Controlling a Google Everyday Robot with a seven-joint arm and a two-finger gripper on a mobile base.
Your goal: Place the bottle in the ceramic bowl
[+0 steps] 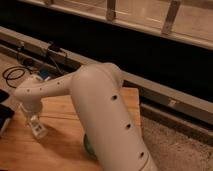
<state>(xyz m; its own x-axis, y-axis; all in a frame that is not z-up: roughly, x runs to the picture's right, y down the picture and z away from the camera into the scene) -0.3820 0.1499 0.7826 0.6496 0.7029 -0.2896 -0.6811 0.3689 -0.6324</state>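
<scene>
The white arm [107, 110] filled the middle of the frame, running from the lower right up to a bend at centre and then out to the left. Under it lay the wooden table [60, 147], across the lower left. The ceramic bowl [88, 146] showed only as a green sliver at the arm's lower edge, bottom centre. Black cables [14, 75] coiled at the upper left. The gripper [32, 121] hung low over the table at far left. The bottle [39, 131] sat tilted at its tip, well apart from the bowl. Whether the claw was clasping it could not be told.
</scene>
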